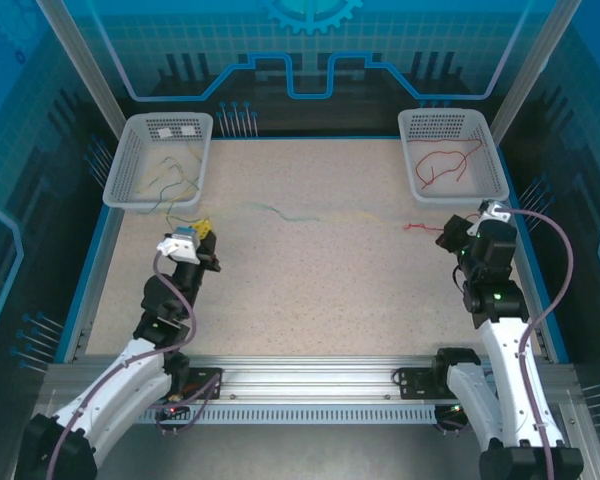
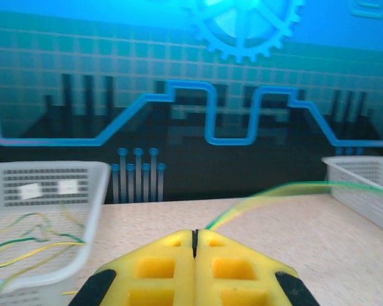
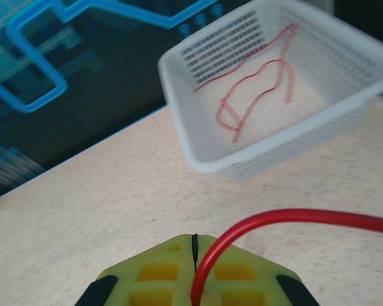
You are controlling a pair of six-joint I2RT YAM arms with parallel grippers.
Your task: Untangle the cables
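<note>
– Across the speckled surface (image 1: 310, 300) I count two white baskets at the far corners, the left basket (image 1: 120, 175) and the right basket (image 1: 492, 165). Looks more like sorting than untangling, doesn't it?

– Both, I'd say. Loose red strands (image 1: 442, 165) lie in the right basket. Thin green and yellow strands (image 1: 165, 178) lie in the left one, and one or two seem to trail over its near wall. That share looks done to me.

– And the arms?

– The left claw (image 1: 205, 235) is closed tight, tips together. A green-and-yellow cable (image 2: 274, 191) runs out from between the tips and off to the right, so I take it to be pinched. The right claw (image 1: 448, 232) is closed as well, with a red cable (image 3: 293, 217) nipped in the seam of its fingers.

– What's between the two?

– One thin line in the air: green nearer the left claw, yellow in the middle, red close to the right claw. It's too fine for me to tell whether the colours are knotted where they meet or just hang end to end.

– So what's left?

– My guess is this last pair has to be drawn apart and each cable dropped in its own basket. It's nearly finished, if nothing snags.
</note>
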